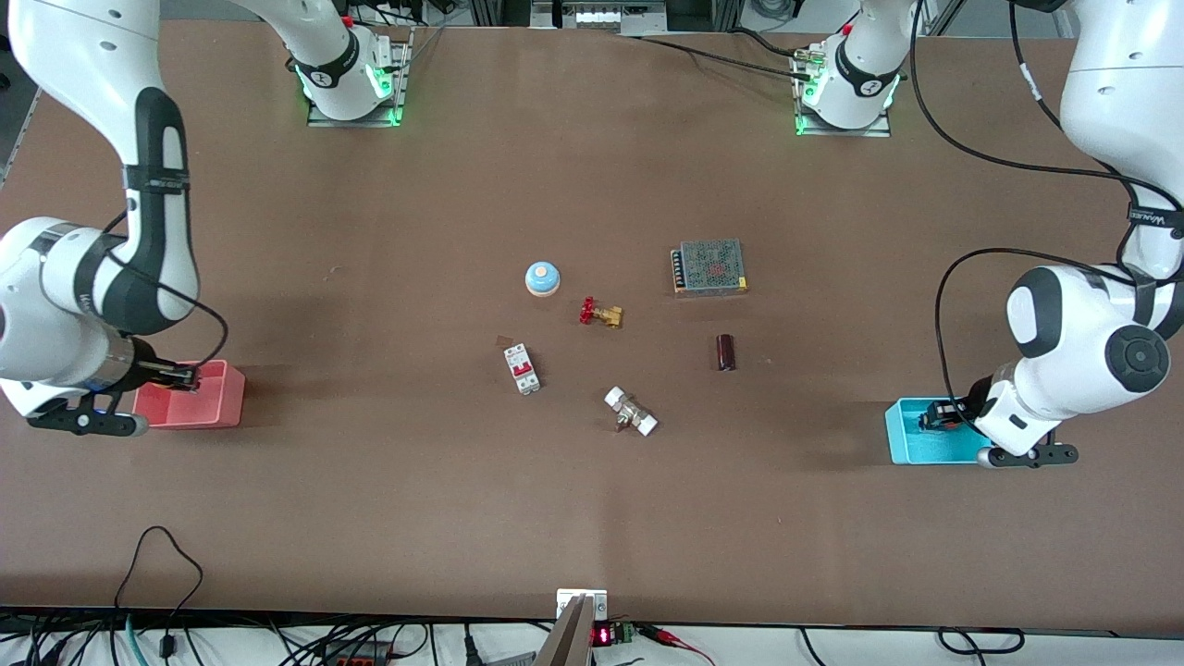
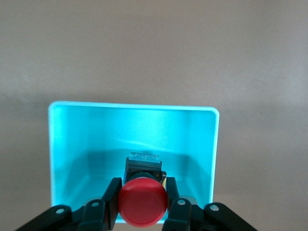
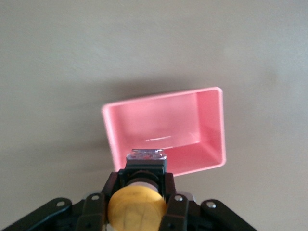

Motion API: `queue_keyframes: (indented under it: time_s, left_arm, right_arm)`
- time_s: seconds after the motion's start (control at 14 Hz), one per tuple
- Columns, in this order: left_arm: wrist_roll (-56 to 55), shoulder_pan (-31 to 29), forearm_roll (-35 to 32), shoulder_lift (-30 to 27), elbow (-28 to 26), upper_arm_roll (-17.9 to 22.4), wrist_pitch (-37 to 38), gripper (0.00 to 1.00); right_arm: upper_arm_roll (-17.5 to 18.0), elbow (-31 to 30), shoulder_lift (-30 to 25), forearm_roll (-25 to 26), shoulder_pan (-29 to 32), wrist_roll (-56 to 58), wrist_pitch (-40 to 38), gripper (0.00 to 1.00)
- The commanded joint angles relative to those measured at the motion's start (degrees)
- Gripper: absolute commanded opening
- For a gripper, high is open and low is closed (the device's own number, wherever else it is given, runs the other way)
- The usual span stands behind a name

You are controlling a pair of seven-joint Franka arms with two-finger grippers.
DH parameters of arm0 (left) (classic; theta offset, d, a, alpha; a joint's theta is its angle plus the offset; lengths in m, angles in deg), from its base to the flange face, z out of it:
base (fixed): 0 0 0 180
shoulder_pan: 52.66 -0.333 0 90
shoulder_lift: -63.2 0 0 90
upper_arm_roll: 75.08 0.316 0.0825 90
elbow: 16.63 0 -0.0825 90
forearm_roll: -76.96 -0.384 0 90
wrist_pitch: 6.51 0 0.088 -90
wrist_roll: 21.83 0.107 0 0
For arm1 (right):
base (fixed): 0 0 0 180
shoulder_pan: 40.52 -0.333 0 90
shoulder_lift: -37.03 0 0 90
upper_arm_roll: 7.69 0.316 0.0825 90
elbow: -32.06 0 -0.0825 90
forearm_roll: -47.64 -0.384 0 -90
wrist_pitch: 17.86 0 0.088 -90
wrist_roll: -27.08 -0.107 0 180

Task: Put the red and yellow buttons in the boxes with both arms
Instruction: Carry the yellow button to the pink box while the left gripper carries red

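The fingers (image 2: 111,197) of the left gripper (image 2: 143,204) pinched the red button (image 2: 142,202) at both sides, and we saw it hanging over the cyan box (image 1: 911,444), which stood near the bench edge at the left arm's end. The right gripper (image 3: 137,202) pinched the yellow button (image 3: 136,208) in the same way over the salmon-pink box (image 1: 217,402), near the bench edge at the right arm's end.

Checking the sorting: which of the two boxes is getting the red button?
The cyan box at the left arm's end of the table: the left gripper holds the red button over it. The pink box has the yellow button above it.
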Motion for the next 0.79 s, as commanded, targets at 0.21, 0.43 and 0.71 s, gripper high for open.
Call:
queue_keyframes:
  time_s: [0.21,0.43,0.71]
  left_arm:
    - [1.1,-0.3,-0.8,0.6,0.3,-0.3,-1.8,0.66]
    - [1.0,-0.1,-0.8,0.2,2.3,-0.3,-1.6,0.97]
    - [0.7,0.1,-0.9,-4.3,2.9,-0.8,-0.4,1.0]
  right_arm:
    - [0.8,0.6,3.2,-1.2,3.1,6.5,2.6,0.26]
    - [0.8,0.6,4.7,-4.4,3.3,7.3,3.0,0.26]
    - [0.8,0.6,6.2,-7.0,3.3,9.1,4.2,0.26]
